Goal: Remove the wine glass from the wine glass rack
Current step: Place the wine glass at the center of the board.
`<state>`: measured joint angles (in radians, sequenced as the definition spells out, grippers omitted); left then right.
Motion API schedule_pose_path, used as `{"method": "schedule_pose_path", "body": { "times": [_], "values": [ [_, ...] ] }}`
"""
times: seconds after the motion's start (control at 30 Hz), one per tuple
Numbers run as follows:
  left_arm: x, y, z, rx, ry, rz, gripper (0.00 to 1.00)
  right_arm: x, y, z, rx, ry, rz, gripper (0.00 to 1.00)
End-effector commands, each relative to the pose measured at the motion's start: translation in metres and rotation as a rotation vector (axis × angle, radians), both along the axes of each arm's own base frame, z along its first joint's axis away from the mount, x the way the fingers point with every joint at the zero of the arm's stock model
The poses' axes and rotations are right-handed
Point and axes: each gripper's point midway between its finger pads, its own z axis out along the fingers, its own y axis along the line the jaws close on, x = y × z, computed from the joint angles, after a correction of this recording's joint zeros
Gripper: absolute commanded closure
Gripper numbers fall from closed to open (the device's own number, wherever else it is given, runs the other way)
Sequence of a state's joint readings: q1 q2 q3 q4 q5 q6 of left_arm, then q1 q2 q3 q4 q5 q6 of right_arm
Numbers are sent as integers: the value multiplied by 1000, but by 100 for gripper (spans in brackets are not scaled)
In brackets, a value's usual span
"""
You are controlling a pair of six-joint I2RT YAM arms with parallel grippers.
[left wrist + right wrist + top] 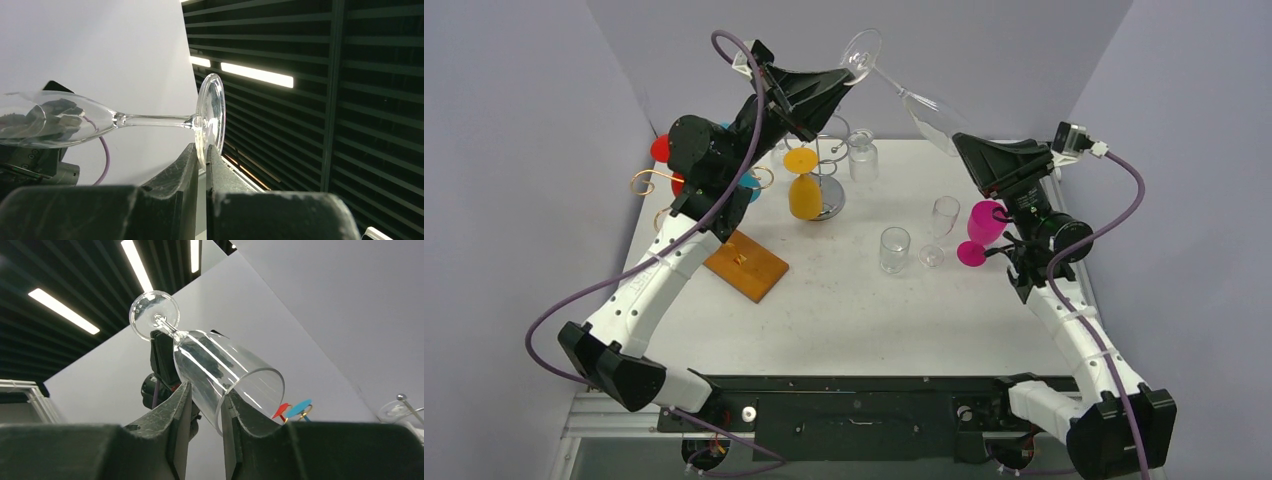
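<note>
A clear wine glass (927, 115) hangs in the air above the back of the table, tilted with its foot higher than its mouth, between my two grippers. My left gripper (849, 72) is shut on the rim of its round foot (210, 115), with the stem pointing left in the left wrist view; the gripper (205, 150) pinches the foot's lower edge. My right gripper (959, 142) is shut on the bowl's wall at the mouth, one finger outside and one inside the bowl (220, 365), as the right wrist view (204, 390) shows. The glass is off both racks.
A chrome wire rack (829, 190) holds an orange glass (804, 192). A gold spiral rack on a wooden base (746, 263) carries red (660, 150) and blue (750, 186) glasses. A pink glass (982, 228), a clear flute (944, 215), a tumbler (894, 249) and a jar (862, 158) stand on the table.
</note>
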<state>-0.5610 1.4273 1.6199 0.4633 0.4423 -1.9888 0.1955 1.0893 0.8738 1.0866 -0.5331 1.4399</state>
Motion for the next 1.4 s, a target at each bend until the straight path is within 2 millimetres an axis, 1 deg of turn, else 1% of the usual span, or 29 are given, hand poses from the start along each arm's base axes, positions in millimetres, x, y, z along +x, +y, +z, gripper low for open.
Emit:
{"method": "schedule_pose_path", "body": {
  "times": [0.0,0.03,0.07,0.1,0.13,0.17,0.2,0.23,0.27,0.3,0.33,0.37,0.4,0.43,0.47,0.5,0.63,0.73,0.83,0.9,0.93,0.97,1.0,1.03,1.07,1.13,1.23,1.3,1.37],
  "values": [
    [20,-18,-33,86,15,8,100,-30,11,11,-143,-103,-29,88],
    [21,-20,-36,90,20,5,100,-34,10,14,-155,-119,-43,93],
    [21,-20,-37,88,19,2,100,-31,10,10,-173,-101,-55,100],
    [23,-21,-41,92,25,1,100,-38,9,15,-177,-114,-64,100],
    [24,-22,-42,89,22,-2,100,-34,9,11,-198,-96,-80,100],
    [25,-22,-45,91,26,-3,99,-39,7,14,-201,-105,-93,100],
    [26,-23,-46,89,26,-2,98,-36,6,10,-220,-84,-112,100],
    [28,-23,-49,91,32,0,96,-40,3,14,-217,-90,-133,100],
    [30,-24,-51,93,33,1,94,-38,2,10,-234,-73,-151,100],
    [32,-24,-52,95,34,2,91,-43,-2,14,-228,-81,-172,100],
    [34,-25,-54,98,37,2,90,-42,-4,13,-234,-69,-193,100],
    [35,-25,-56,98,38,2,84,-47,-6,15,-231,-78,-202,100],
    [38,-27,-58,100,41,2,82,-46,-8,13,-232,-67,-215,100],
    [39,-27,-59,102,41,4,78,-50,-10,15,-228,-72,-222,100],
    [43,-29,-62,106,47,5,77,-49,-11,13,-230,-63,-233,100],
    [44,-29,-63,107,48,8,73,-52,-13,15,-228,-66,-241,100],
    [53,-33,-70,110,56,13,68,-54,-18,15,-232,-51,-276,100],
    [60,-37,-76,114,67,18,67,-52,-24,15,-250,-29,-320,100],
    [67,-39,-83,126,77,28,63,-48,-29,13,-269,0,-364,100],
    [70,-40,-86,138,78,35,59,-42,-32,6,-303,41,-399,100],
    [72,-39,-88,143,79,41,56,-42,-35,8,-305,48,-415,100],
    [73,-39,-91,157,79,50,54,-38,-37,4,-322,73,-434,100],
    [74,-39,-92,164,78,55,51,-39,-39,7,-323,74,-445,100],
    [75,-39,-96,176,77,63,50,-36,-41,3,-335,97,-462,100],
    [75,-39,-97,184,70,70,47,-39,-43,6,-335,95,-471,100],
    [77,-40,-104,210,68,83,42,-39,-47,7,-344,113,-491,100],
    [77,-40,-112,244,61,101,35,-39,-53,3,-369,155,-522,100],
    [78,-41,-118,280,54,114,27,-40,-57,1,-389,183,-547,100],
    [78,-41,-126,320,45,130,23,-38,-62,-2,-410,216,-571,100]
  ]
}}
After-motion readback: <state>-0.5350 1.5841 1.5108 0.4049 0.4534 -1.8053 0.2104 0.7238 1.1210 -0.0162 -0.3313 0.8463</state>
